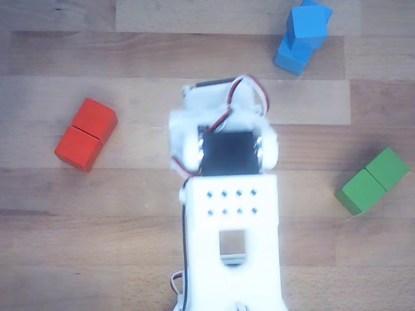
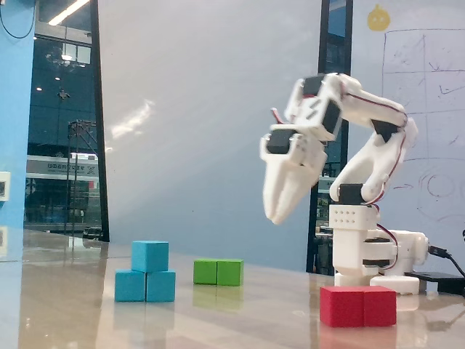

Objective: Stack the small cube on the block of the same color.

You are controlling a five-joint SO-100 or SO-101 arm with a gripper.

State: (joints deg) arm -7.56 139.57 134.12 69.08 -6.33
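The small cube is light blue and rests on top of the block of the same color, an elongated blue block with a seam, at the left of the table in the fixed view. The other view shows the small cube on the blue block at the top right. My gripper hangs high in the air, well to the right of the stack. Its fingers point down, pressed together, with nothing between them. In the other view the arm's body hides the fingers.
A green two-cube block lies behind and right of the blue stack, also seen as the green block. A red two-cube block sits near the arm's base; the other view shows the red block at the left.
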